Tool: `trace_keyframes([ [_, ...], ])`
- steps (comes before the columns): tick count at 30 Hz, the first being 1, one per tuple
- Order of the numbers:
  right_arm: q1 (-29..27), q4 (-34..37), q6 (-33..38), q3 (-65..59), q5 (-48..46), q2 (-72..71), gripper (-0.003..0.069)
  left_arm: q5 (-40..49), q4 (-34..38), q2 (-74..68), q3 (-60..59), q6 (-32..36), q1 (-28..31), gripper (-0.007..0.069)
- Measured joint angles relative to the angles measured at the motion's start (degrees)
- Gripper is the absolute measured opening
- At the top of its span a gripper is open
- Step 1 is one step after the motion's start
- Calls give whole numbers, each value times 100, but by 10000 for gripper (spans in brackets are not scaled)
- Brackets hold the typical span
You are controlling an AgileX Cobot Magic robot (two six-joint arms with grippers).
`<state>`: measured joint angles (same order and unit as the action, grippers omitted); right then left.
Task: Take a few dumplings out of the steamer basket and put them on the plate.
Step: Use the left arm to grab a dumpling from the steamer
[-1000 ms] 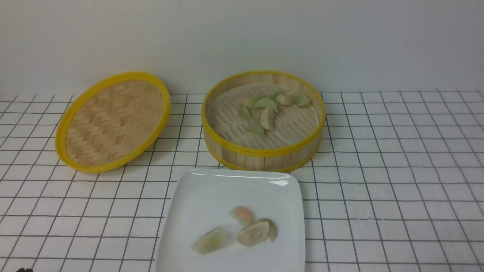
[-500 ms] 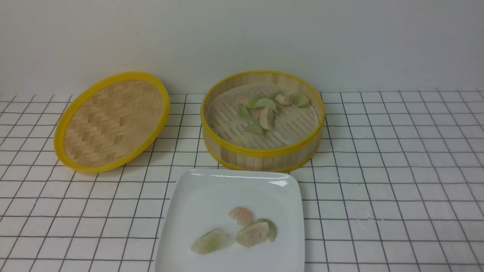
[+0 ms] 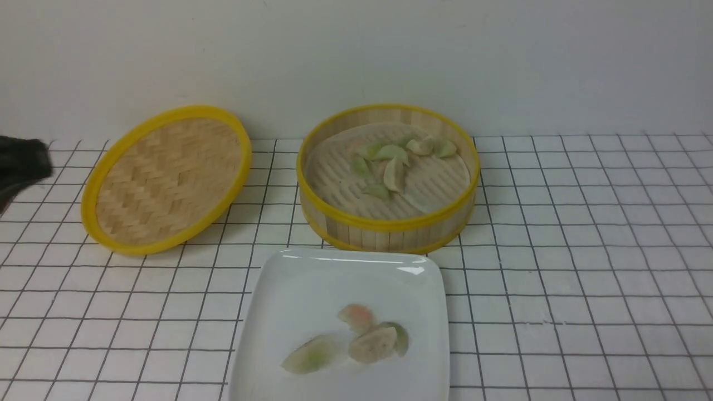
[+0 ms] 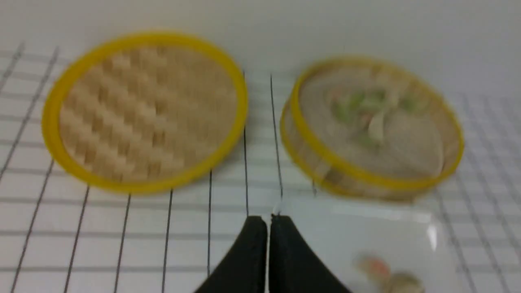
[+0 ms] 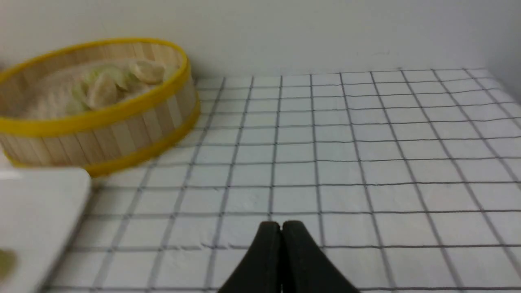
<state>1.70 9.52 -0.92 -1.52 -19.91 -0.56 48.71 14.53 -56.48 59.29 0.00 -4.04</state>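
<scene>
The steamer basket (image 3: 387,223) stands at the back centre and holds several dumplings (image 3: 393,174) on its pale liner. It also shows in the left wrist view (image 4: 370,179) and the right wrist view (image 5: 101,134). The white plate (image 3: 312,278) lies in front of it with four dumplings (image 3: 372,344) on it. My left gripper (image 4: 268,221) is shut and empty, above the table to the left of the plate; a dark part of that arm (image 3: 19,161) shows at the far left of the front view. My right gripper (image 5: 281,226) is shut and empty over bare table, right of the plate.
The shallow woven lid (image 3: 167,178) with its yellow rim leans tilted at the back left, left of the basket. A pale wall runs behind both. The table is covered with a white cloth with a black grid (image 3: 585,250).
A dark part of the left arm has come into the front view at the far left edge. Basket, lid, plate and dumplings have not moved.
</scene>
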Motion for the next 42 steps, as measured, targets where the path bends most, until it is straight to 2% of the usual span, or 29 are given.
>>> trace_keyframes([
  [1, 0, 236, -145, -13, 138, 0, -10, 199, 90, -296, 230, 279, 0, -6],
  [2, 0, 883, -413, -15, 396, 0, -10, 594, 350, -955, 547, 717, 0, -6],
  [4, 0, 1390, -687, -15, 705, 0, -10, 859, 622, -1486, 870, 1202, 0, -6],
  [5, 0, 2178, -947, -15, 1040, 0, -10, 1085, 894, -2057, 1108, 1604, 0, -6],
  [7, 0, 2967, -1131, -15, 1464, 0, -10, 1270, 1305, -2757, 1460, 2205, 0, -6],
  [9, 0, 3477, -1149, -15, 1805, 0, -10, 1303, 1563, -3316, 1805, 2633, -67, -6],
  [13, 0, 3977, -1160, 7, 2161, 0, -10, 1229, 1649, -4146, 2605, 3038, -375, -6],
  [17, 0, 3652, -635, 705, 913, 317, -10, 1387, 1567, -5104, 3739, 3162, -873, -6],
  [21, 0, 2862, -231, 2070, -1023, 1570, -10, 2002, 1217, -6328, 5310, 3169, -1300, -6],
  [22, 0, 2807, -220, 2139, -1123, 1646, -10, 2019, 1169, -6450, 5480, 3169, -1336, -6],
  [24, 0, 2112, -147, 2976, -2310, 2543, -10, 2110, 870, -7095, 6381, 3131, -1504, -6],
  [29, 0, 1040, -92, 4243, -3998, 3950, -10, 2155, 391, -8055, 7790, 2793, -1766, 0],
  [35, 0, 942, -85, 4450, -4133, 4404, -10, 2177, 192, -8412, 8187, 3067, -1962, 78],
  [37, 0, 948, -73, 4450, -4134, 4425, -10, 2070, 135, -8577, 8201, 3278, -2018, 160],
  [39, 0, 947, -73, 4450, -4134, 4425, -10, 1992, 108, -8629, 8201, 3326, -2018, 194],
  [40, 0, 962, -73, 4450, -4134, 4413, -10, 1902, 50, -8715, 8201, 3369, -2018, 251],
  [42, 0, 962, -73, 4450, -4134, 4414, -10, 1832, -15, -8780, 8201, 3420, -2018, 290],
])
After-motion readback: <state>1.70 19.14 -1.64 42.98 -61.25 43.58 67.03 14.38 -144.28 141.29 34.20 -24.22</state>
